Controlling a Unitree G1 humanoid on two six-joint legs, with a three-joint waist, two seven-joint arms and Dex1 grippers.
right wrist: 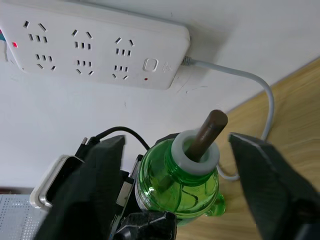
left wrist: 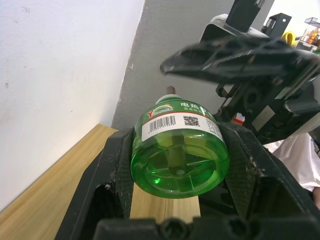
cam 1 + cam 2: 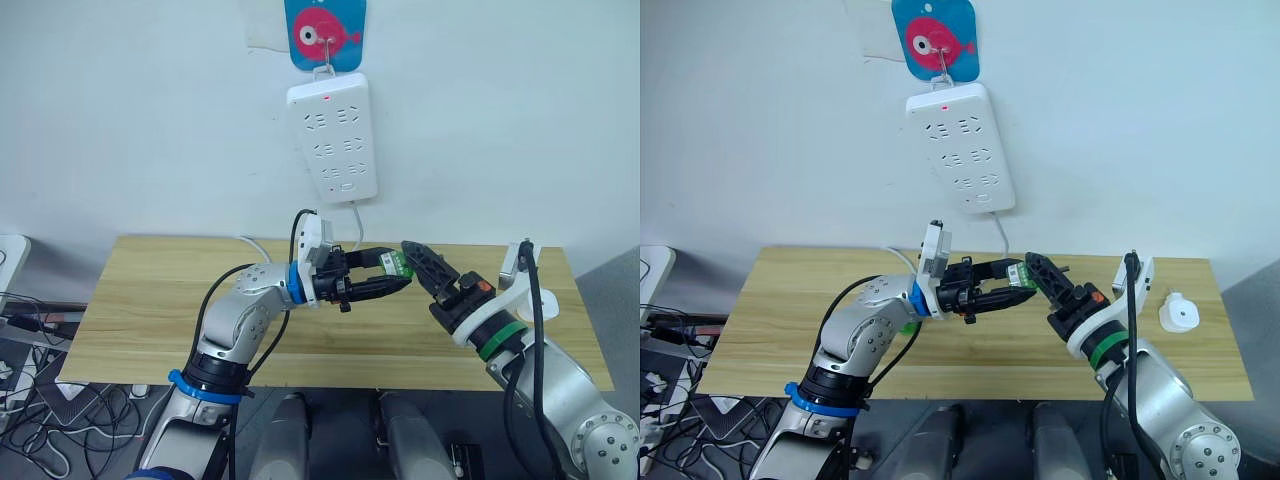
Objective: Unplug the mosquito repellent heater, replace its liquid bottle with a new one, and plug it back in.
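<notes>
Above the wooden bench (image 3: pixel 150 300), my left gripper (image 3: pixel 385 276) has its jaws clamped on one green liquid bottle (image 2: pixel 179 152), my right gripper (image 1: pixel 175 165) spreads its jaws around the bottle's wick end, and one white mosquito repellent heater (image 3: pixel 1178 313) sits near the bench's right end, below one power strip (image 3: pixel 333 140).

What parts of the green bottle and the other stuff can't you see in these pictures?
- See-through green plastic liquid bottle: its sides, left wrist view, covered by the left gripper fingers.
- Its label print: too small to read.
- Small white rounded plastic heater: its prongs, right eye view, hidden beneath it.
- Long white power strip: one end cut off, right wrist view.
</notes>
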